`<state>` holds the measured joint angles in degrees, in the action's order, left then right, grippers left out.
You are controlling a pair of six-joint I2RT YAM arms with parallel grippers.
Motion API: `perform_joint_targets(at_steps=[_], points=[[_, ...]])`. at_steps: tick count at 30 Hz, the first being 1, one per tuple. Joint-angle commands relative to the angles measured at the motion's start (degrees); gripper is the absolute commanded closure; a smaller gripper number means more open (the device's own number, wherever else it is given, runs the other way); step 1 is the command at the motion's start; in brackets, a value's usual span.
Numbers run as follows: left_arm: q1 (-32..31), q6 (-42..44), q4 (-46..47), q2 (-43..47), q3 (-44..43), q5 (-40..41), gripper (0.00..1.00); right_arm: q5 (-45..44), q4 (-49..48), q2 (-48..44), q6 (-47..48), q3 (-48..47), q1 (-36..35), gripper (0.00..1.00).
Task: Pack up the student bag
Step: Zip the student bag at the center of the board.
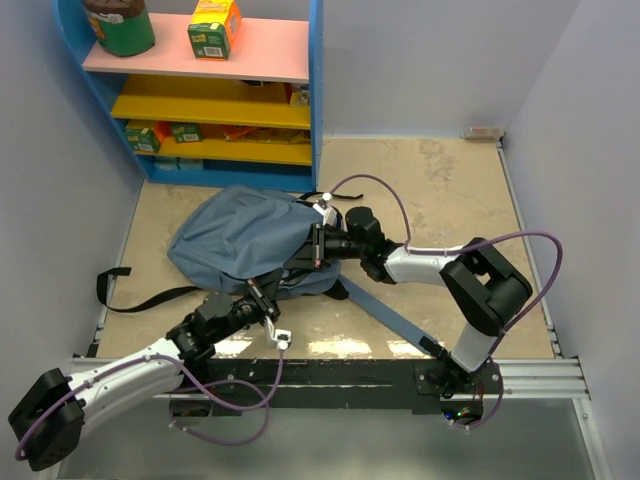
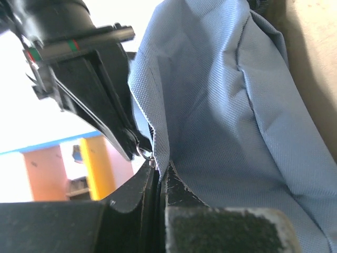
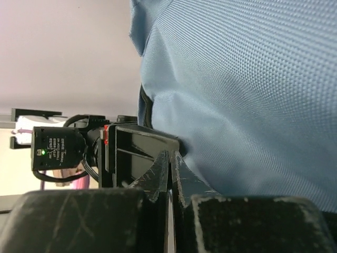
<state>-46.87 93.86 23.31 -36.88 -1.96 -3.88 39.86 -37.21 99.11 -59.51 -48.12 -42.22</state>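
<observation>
The large, soft slate-blue fabric backpack (image 1: 235, 235) is lying slumped on the beige marbled tabletop (image 1: 450, 200) and is being gripped at its near edge, where both arms are meeting. The black two-finger left gripper (image 1: 262, 303) is being pinched shut on a fold of its cloth, just beside a small metal zipper ring (image 2: 148, 154). The black two-finger right gripper (image 1: 318, 247) is being held pressed together against the fabric close by; whether anything is being caught there cannot be told. The mouth is apparently being opened. The holds should be drawn apart gently, with the cloth being lifted rather than dragged.
</observation>
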Motion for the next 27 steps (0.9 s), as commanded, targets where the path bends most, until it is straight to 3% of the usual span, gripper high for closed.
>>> perform_joint_targets(at_steps=[1, 5, 9, 12, 21, 27], points=[[1.0, -12.3, 0.3, -2.0, -1.8, 7.0, 1.0, -2.9, 3.0, -4.9, 5.5, -0.7, -0.2, 1.0], [1.0, -25.3, -9.0, -5.0, -11.2, 8.2, 0.78, -6.8, 10.8, -7.6, 11.6, -2.4, -0.2, 1.0], [1.0, -37.1, -17.1, -6.0, -18.4, 5.5, 0.72, -9.4, 15.8, -8.3, 16.8, -3.0, -0.1, 1.0], [1.0, -40.9, -21.2, -6.0, -21.9, 2.9, 0.66, -10.2, 17.8, -8.6, 18.5, -3.5, -0.2, 1.0], [1.1, -42.5, -33.0, -5.9, -26.5, -0.6, 0.65, -15.6, 27.3, -10.7, 25.8, -7.5, 0.7, 1.0], [1.3, -40.6, -35.9, -5.1, -25.9, -2.6, 0.73, -18.3, 31.8, -12.4, 29.0, -8.8, 2.1, 1.0]])
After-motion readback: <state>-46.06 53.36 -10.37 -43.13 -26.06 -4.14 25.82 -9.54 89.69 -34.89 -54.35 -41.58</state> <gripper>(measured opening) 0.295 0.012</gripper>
